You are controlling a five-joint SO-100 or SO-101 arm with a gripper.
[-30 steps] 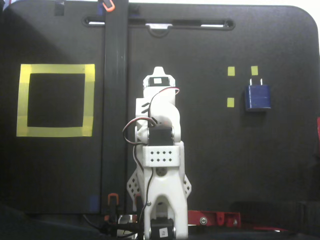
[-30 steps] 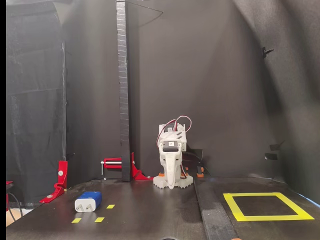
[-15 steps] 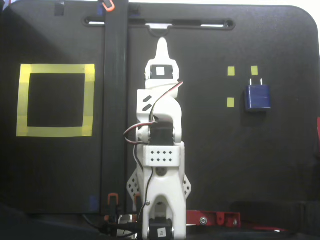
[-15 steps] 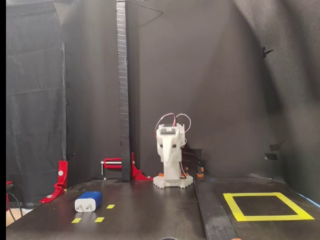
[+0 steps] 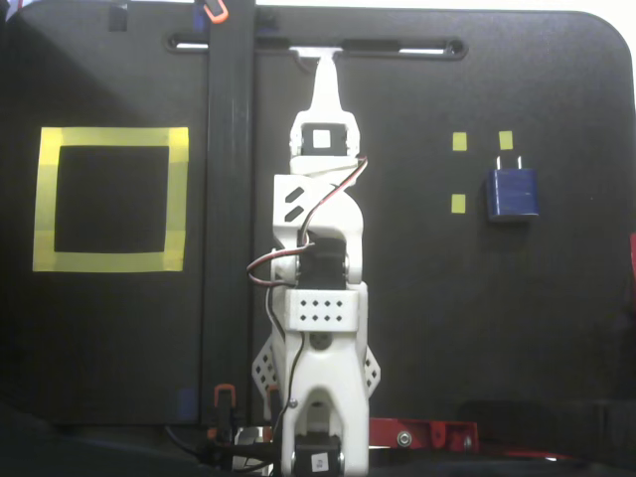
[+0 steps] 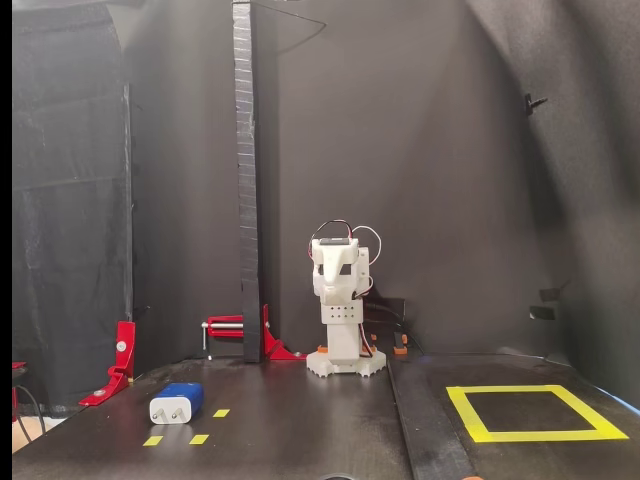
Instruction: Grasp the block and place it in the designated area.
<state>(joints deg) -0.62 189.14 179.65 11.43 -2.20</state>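
The dark blue block (image 5: 512, 191) lies flat on the black table at the right of the top-down fixed view, its two pale prongs pointing to the far edge. In the front fixed view the block (image 6: 177, 402) sits low at the left. The designated area is a yellow tape frame (image 5: 109, 260) at the left of the top-down view, and the same frame (image 6: 535, 435) shows at the right of the front view. My gripper (image 5: 326, 65) stretches along the table's centre line, far from both. In the front view the gripper (image 6: 333, 272) is held up, facing the camera. Its fingers look shut and hold nothing.
Three small yellow tape squares (image 5: 459, 141) lie close to the block. A long dark strip (image 5: 229, 219) lies between the arm and the frame, and a dark upright post stands on the arm's other side. Red clamps (image 6: 235, 328) sit by the post, and black curtains enclose the table.
The arm has unfolded: the gripper rose from pointing down at the table and reached out along the centre line. Block and frame have not moved.
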